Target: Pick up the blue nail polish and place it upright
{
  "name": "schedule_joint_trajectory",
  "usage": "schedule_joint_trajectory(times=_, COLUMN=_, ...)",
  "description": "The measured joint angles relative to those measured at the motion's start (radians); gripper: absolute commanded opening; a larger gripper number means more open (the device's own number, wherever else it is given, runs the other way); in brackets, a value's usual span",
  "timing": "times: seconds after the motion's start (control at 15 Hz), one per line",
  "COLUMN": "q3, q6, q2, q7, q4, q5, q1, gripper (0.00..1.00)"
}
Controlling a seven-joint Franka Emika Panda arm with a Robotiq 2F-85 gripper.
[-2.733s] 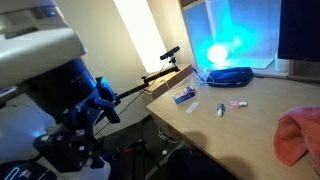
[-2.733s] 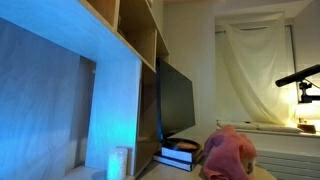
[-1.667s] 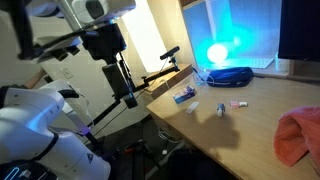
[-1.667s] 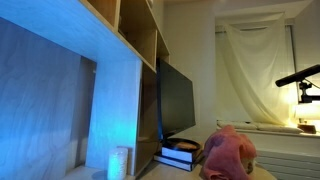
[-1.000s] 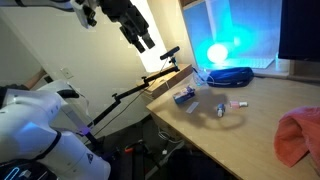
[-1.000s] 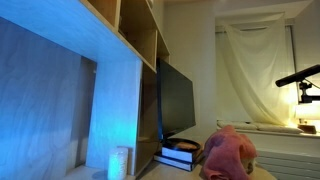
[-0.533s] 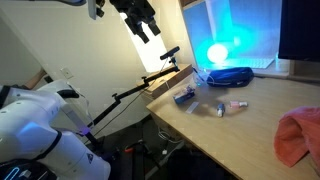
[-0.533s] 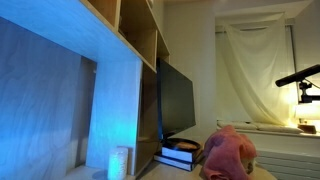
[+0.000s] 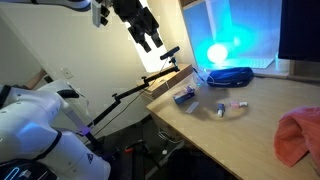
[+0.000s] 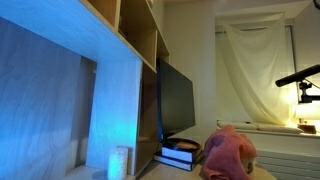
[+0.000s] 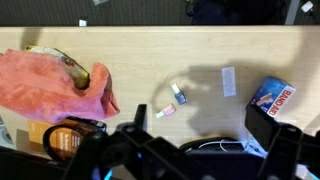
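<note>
Blue nail polish (image 11: 178,95) lies flat on the tabletop (image 11: 130,60), so we hang our tool (image 9: 152,42) high above it, spread wide, empty.

blue nail polish (image 11: 178,96) dark blue, pale cap; cloth (image 11: 45,85) pink; tabletop (image 11: 130,60) pale wood

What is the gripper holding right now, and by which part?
Nothing. The gripper hangs high above the table with its jaws open and empty. The blue nail polish lies on its side on the table, beside a pink one.
</note>
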Motion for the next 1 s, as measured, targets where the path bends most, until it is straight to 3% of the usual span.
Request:
schedule_joint_trajectory(times=0.47, q3=0.037, q6=0.099, q2=0.168, q7=-0.006, q4=0.013, q5=0.001, q1=0.064, gripper=1.0)
schedule_joint_trajectory(times=1.0, q3=0.061, q6=0.135, q2=0.41, q7=-0.062, q4=0.132, q5=0.0, q1=0.079, gripper=1.0)
